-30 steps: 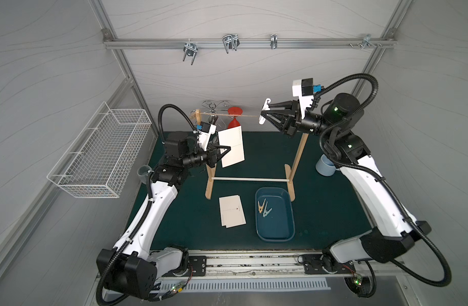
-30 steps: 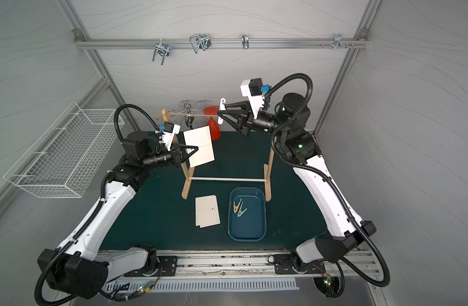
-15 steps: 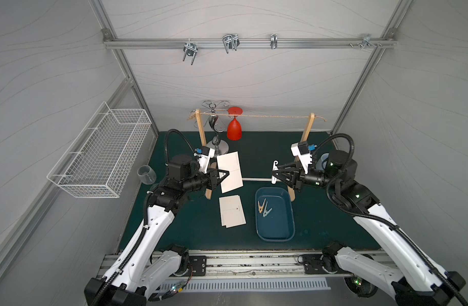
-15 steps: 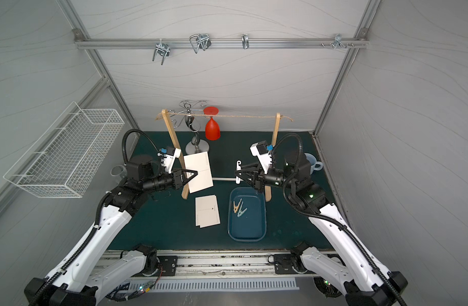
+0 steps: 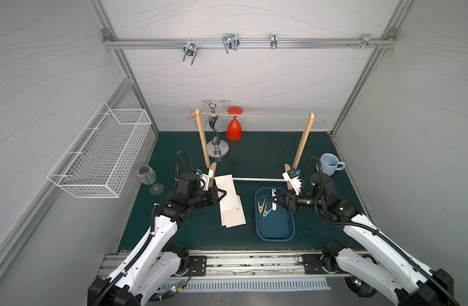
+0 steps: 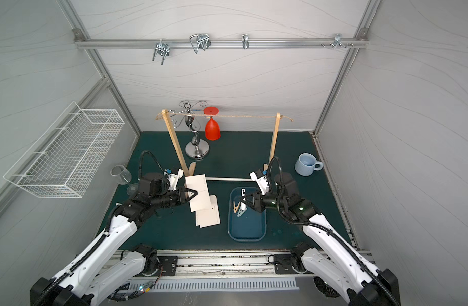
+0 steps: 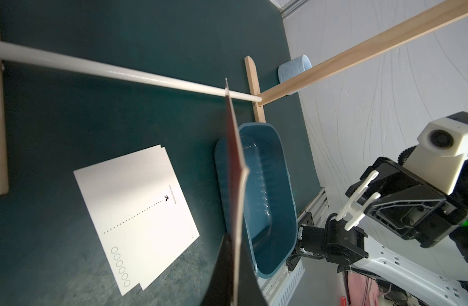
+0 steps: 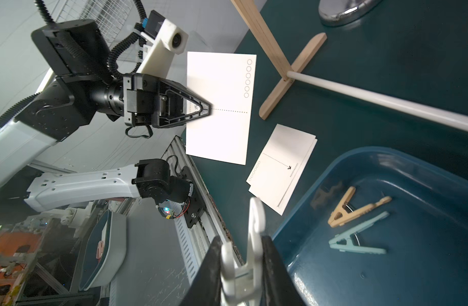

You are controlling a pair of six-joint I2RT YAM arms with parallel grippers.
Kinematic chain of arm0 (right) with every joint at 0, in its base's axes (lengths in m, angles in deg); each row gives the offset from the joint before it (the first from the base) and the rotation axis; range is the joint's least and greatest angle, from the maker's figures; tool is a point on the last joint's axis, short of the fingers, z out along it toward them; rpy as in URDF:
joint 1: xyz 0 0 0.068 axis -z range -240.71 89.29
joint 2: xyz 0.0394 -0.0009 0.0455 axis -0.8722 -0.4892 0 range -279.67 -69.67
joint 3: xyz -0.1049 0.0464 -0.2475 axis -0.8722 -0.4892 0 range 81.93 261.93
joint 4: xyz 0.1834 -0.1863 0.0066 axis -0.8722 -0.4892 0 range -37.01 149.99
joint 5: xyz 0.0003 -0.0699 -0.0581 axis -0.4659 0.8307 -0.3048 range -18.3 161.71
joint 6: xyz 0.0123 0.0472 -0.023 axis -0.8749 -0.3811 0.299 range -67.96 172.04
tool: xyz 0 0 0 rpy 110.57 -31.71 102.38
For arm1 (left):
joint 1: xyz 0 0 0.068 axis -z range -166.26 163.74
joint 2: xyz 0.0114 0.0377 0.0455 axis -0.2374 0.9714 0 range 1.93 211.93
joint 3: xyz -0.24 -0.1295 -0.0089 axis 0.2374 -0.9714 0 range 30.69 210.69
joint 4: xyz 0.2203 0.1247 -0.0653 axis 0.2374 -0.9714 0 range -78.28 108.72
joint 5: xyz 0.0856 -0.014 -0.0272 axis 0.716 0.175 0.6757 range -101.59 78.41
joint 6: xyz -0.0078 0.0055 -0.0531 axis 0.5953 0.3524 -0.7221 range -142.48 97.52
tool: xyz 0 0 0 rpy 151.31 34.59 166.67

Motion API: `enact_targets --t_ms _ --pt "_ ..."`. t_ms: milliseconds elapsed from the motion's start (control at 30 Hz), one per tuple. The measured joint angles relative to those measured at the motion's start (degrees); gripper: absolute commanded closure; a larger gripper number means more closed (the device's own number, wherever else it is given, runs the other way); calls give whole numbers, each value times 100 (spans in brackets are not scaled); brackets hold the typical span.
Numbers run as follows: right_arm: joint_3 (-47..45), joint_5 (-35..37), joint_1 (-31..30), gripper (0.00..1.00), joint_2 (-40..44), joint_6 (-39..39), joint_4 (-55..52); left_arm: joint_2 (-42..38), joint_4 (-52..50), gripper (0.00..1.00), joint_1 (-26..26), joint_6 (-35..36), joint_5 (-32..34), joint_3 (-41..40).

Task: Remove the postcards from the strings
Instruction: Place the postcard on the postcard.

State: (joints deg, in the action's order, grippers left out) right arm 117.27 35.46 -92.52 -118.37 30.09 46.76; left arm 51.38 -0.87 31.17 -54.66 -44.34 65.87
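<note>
The strings [image 5: 270, 116] [image 6: 243, 116] run bare between two wooden uprights. My left gripper [image 5: 223, 194] [image 6: 194, 194] [image 7: 234, 238] is shut on one white postcard [image 5: 228, 185] [image 6: 199, 201] [image 7: 234, 164] [image 8: 222, 132], held upright above two more postcards stacked on the green mat [image 5: 234, 216] [image 6: 210, 217] [image 7: 137, 209] [image 8: 283, 164]. My right gripper [image 5: 276, 199] [image 6: 243, 199] [image 8: 242, 239] is shut on a white clothespeg [image 5: 273, 197] [image 8: 254, 225] over the far end of a blue tray [image 5: 275, 233] [image 6: 247, 230] [image 8: 359, 159].
A tan peg [image 8: 352, 206] and a pale green peg [image 8: 357, 238] lie in the tray. A white dowel [image 5: 259, 179] joins the uprights' feet. Behind stand a chrome rack [image 5: 217, 151] with a red glass [image 5: 234, 129]. Clear glass [image 5: 148, 176] left, blue mug [image 5: 329, 164] right, wire basket [image 5: 100, 153] on the left wall.
Both arms have dropped from the string to near the mat. The left brought the postcard down over the stack; the right carried the white peg to the tray.
</note>
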Motion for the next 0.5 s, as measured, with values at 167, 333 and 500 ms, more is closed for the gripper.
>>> enact_targets --t_ms 167,333,500 --pt "-363 116 -33 100 -111 -149 177 -31 55 100 31 -127 109 -205" --pt "-577 203 -70 100 -308 -229 310 35 151 100 87 -177 179 -328" --pt "-660 450 -74 100 -570 -278 448 205 304 100 125 -269 260 -538"
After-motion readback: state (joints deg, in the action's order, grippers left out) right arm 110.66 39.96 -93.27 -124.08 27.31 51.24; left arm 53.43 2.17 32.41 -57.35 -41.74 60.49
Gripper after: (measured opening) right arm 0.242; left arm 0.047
